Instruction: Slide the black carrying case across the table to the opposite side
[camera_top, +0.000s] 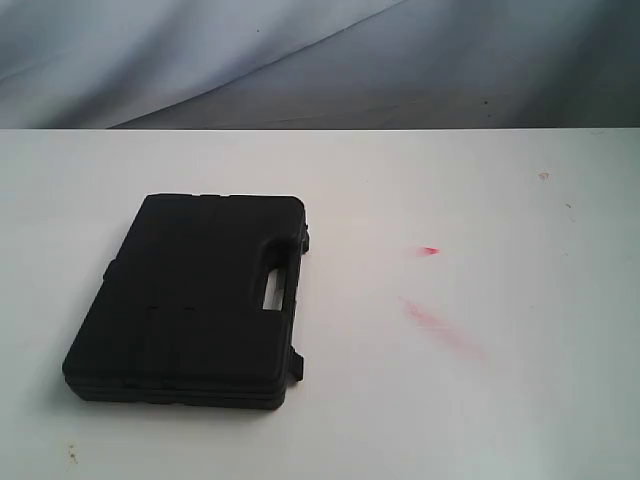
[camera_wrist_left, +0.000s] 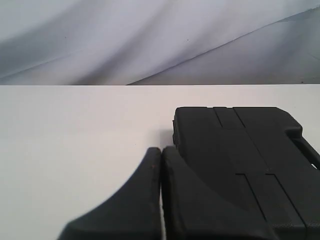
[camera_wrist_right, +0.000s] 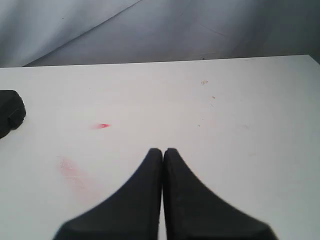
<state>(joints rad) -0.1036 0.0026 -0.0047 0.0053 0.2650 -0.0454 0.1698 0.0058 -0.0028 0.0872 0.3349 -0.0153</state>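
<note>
The black case lies flat on the left half of the white table, its handle slot facing the table's middle. Neither gripper shows in the exterior view. In the left wrist view my left gripper is shut with nothing in it, its tips in the air well above the table, clear of the case. My right gripper is shut and empty over bare table, and only a corner of the case shows at that picture's edge.
A red smear marks the table right of the case, with a small red spot above it. A grey cloth backdrop hangs behind the table's far edge. A few small specks dot the right side.
</note>
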